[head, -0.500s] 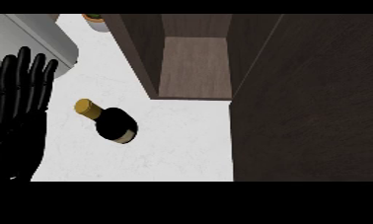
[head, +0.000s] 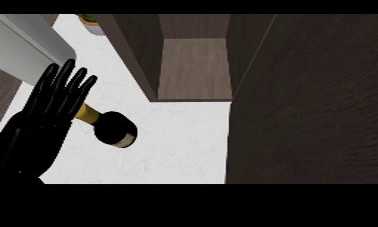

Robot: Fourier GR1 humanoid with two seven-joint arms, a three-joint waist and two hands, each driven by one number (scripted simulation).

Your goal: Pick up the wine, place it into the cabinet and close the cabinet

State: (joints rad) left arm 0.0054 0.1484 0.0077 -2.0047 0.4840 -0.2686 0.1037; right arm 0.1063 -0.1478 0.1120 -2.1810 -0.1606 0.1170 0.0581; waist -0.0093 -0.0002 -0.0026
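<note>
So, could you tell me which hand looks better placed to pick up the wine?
Left, I'd judge. The left hand is open right beside the wine, its fingers over the bottle's neck. The right hand is not in view.

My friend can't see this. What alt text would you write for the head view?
A black robot hand, fingers straight, shows at the left, its fingertips overlapping the gold-capped neck of a dark wine bottle on a white counter. Behind the bottle an open wooden cabinet shows a bare shelf, and its dark door fills the right side.
</note>
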